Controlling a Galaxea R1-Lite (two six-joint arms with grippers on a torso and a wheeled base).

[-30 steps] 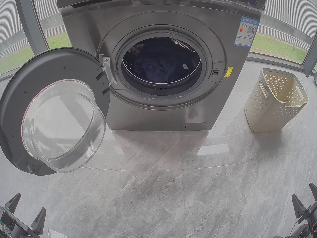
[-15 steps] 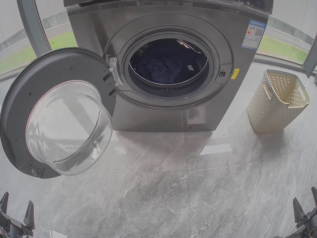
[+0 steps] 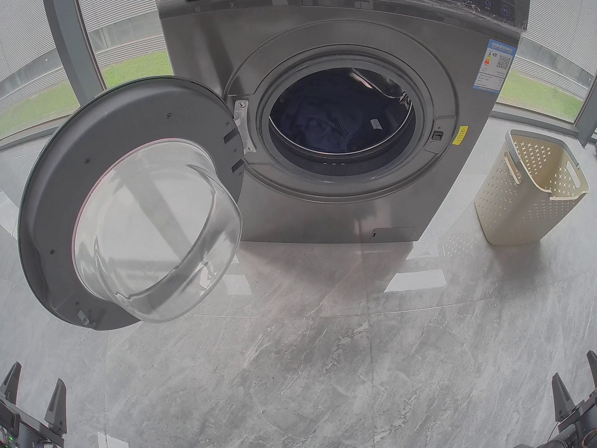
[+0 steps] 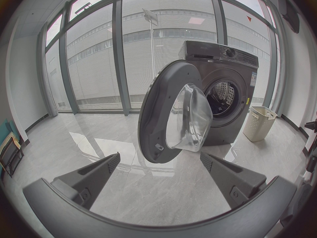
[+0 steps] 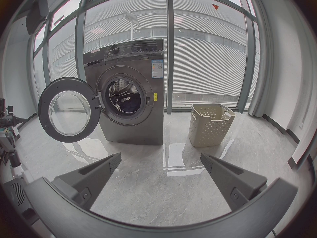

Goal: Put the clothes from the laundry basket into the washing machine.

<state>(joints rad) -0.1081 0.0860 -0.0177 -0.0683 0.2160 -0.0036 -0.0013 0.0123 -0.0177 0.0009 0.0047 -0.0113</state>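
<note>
The grey marble floor (image 3: 323, 368) carried the washing machine (image 3: 311, 216), and the cream laundry basket (image 3: 513, 206) stood upright on it, right of the machine, apart.

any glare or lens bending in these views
Head view: glossy floor mirrors the washing machine, bright patch in front of it. Left wrist view: window frames bow, corners go dark. Right wrist view: same bowing, glare near the laundry basket.

Setting: a spacious glass-walled room, seemingly a demonstration space rather than a household laundry. A freestanding washing machine (image 3: 323, 213) and a laundry basket (image 3: 507, 203) stood on a polished grey stone-look floor (image 3: 311, 374) before floor-to-ceiling windows (image 5: 208, 66), which faced a grass strip (image 3: 137, 70) and a louvred facade (image 4: 165, 40).
</note>
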